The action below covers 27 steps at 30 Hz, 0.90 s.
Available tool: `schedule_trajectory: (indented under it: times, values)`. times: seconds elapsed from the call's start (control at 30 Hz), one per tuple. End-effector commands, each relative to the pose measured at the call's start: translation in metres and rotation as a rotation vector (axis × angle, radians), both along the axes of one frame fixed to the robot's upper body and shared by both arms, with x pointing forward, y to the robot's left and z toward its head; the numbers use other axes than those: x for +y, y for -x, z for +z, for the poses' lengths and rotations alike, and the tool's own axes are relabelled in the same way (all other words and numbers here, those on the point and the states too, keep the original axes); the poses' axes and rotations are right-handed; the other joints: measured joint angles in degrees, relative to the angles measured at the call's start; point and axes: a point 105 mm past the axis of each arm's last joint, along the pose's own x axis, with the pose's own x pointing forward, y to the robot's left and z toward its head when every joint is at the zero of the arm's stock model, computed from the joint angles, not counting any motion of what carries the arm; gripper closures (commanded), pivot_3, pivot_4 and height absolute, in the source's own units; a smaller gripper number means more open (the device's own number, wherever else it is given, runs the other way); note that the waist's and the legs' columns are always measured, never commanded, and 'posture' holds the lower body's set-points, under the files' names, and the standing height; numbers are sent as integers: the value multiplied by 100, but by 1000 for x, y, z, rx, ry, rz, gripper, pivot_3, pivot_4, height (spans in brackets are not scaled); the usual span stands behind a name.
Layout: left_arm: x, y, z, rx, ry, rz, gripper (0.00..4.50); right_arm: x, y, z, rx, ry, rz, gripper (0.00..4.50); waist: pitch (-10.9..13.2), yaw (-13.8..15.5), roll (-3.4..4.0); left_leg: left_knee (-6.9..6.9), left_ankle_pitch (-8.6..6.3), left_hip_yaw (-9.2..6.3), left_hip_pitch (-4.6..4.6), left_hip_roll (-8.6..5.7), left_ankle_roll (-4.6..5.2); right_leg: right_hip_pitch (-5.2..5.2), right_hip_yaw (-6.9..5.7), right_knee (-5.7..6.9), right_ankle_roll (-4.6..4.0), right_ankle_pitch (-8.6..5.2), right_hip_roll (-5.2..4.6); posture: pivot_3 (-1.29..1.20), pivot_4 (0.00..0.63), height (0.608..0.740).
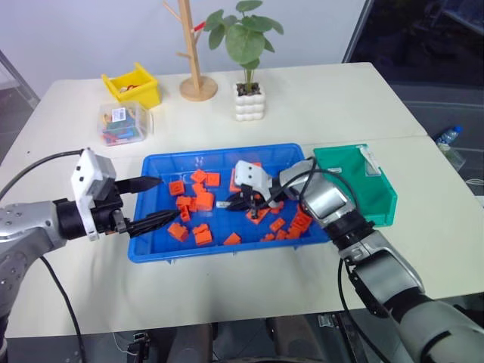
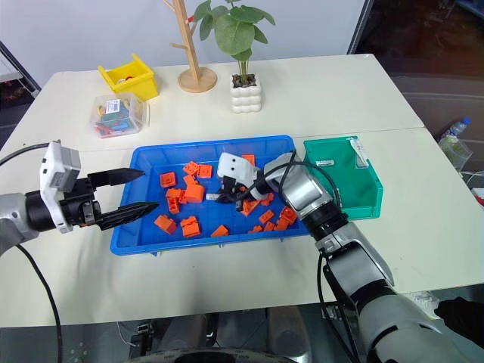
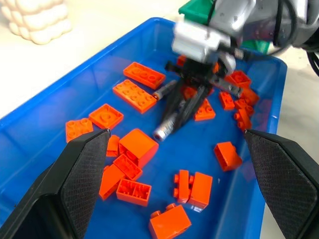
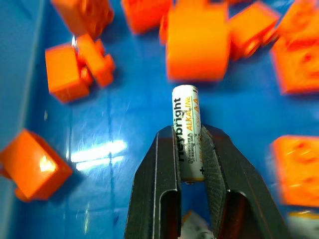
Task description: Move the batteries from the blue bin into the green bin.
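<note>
The blue bin (image 1: 197,253) lies mid-table, strewn with orange blocks (image 1: 203,198). My right gripper (image 4: 188,130) is shut on one of the batteries (image 4: 185,104), a silver-white AA cell that sticks out past the fingertips, just above the bin's floor near its middle. A second battery (image 3: 164,89) lies on the bin floor beside a flat orange block. My left gripper (image 1: 168,198) hangs open over the bin's left edge with nothing between its fingers. The green bin (image 1: 355,189) stands against the blue bin's right side.
A yellow bin (image 1: 132,85) and a clear plastic box (image 1: 122,125) stand at the back left. Behind the blue bin are a wooden stand (image 1: 197,87) and a potted plant (image 1: 248,98). Bare table lies in front of the bins.
</note>
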Motion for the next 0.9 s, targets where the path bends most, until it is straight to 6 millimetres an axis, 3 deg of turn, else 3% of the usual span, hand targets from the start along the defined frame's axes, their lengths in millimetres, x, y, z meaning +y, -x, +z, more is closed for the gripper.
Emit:
schedule_trajectory:
  times: [0.03,0.17,0.3,0.4,0.6,0.77,0.9]
  values:
    - [-7,-2,5,-32,32,-40,0,3,-3,73,-125,-138,-6,4407,0,5,0,0,0,0,0,0,0,-1,0,0,0,0,0,0,150,740]
    - [-12,-14,15,-49,141,-69,0,-24,-6,117,-179,-189,-82,4407,-2,92,-3,2,0,-2,-2,-1,0,3,-2,-3,0,0,0,0,150,740]
    - [-14,-26,16,-57,153,-86,0,-57,-6,134,-213,-175,-170,4407,-2,141,-3,1,0,-1,-2,-1,0,5,-2,-9,0,0,0,0,150,740]
    - [-24,-36,18,-66,174,-127,0,-103,-8,131,-229,-115,-301,4407,-1,172,-3,2,0,-1,-4,-1,0,6,-3,-12,0,0,0,0,150,740]
    - [-41,-47,20,-72,192,-201,0,-189,-1,108,-203,14,-560,4407,0,157,-5,2,0,2,-9,-1,1,6,-3,-20,1,0,-1,0,150,740]
    - [-48,-51,21,-67,197,-244,0,-229,15,95,-175,55,-698,4407,1,117,-2,2,-1,11,-2,0,3,6,1,-17,2,-1,-1,0,150,740]
    - [-54,-49,21,-52,200,-288,0,-241,25,88,-150,49,-758,4407,1,138,-3,7,0,12,-5,0,3,7,3,-17,3,-1,-1,0,150,740]
